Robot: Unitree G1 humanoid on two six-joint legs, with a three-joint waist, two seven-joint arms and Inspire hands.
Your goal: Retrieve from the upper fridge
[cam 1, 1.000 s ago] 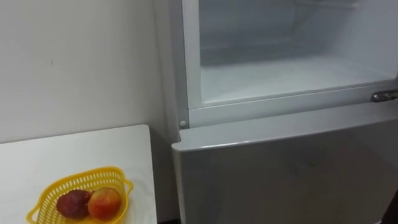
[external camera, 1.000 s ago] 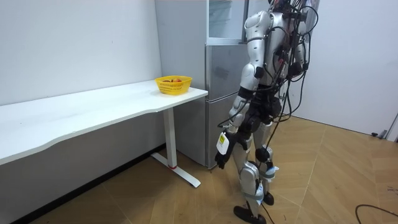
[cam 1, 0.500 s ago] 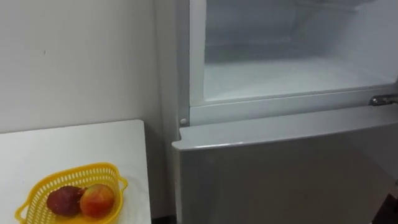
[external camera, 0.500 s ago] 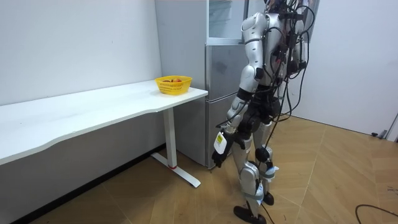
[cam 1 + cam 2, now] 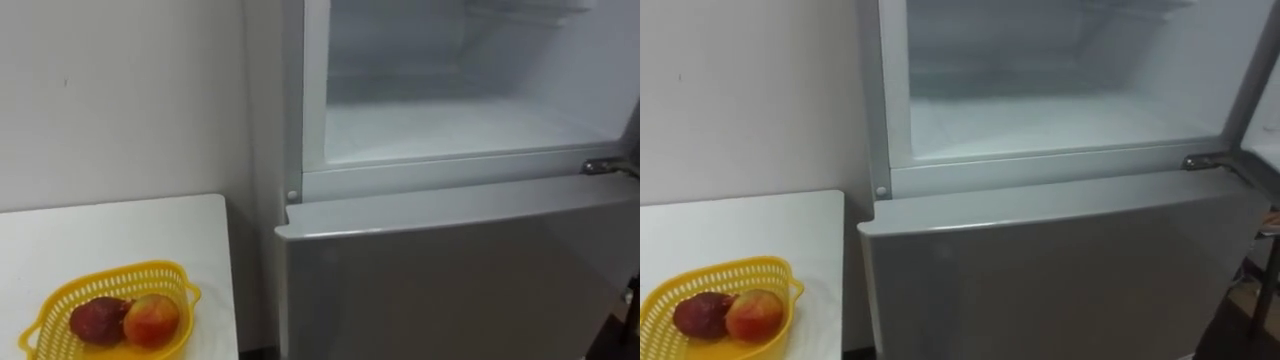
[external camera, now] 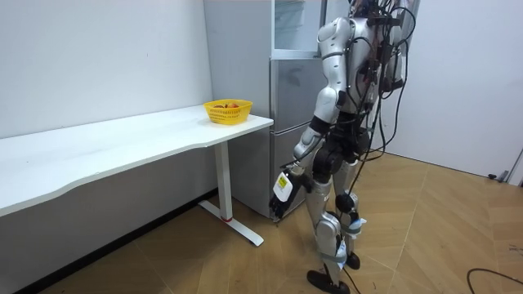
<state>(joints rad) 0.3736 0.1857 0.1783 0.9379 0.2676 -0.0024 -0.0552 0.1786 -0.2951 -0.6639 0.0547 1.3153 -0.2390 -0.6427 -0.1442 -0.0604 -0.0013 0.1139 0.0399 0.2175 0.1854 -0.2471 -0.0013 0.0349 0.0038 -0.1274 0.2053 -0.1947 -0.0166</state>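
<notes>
Upper fridge compartment (image 5: 450, 130) stands open straight before the robot, its white inner floor and back wall in plain sight, framed by a pale grey rim. At the right side the upper door (image 5: 1252, 75) is swung out, seen edge-on, with a metal hinge (image 5: 600, 166) at its lower corner. Below the compartment the lower fridge door (image 5: 450, 280) is closed, grey and smooth.

To the left of the fridge a white table (image 5: 120, 230) stands against a white wall (image 5: 120, 100), its end just beside the fridge's side. Near the table's front lies a yellow plastic basket (image 5: 170, 268) holding two fruits that touch each other: a dark red fruit (image 5: 92, 320) on the left and a red-orange peach-like fruit (image 5: 152, 320) on the right.

In the room view the robot stands upright on the wooden floor (image 6: 425, 237), close in front of the fridge, with the table's end at its left. Its left hand (image 6: 280, 196) hangs low beside its thigh, well below the open compartment and apart from the basket; whether it is clenched or released I cannot tell, and nothing can be made out in it
</notes>
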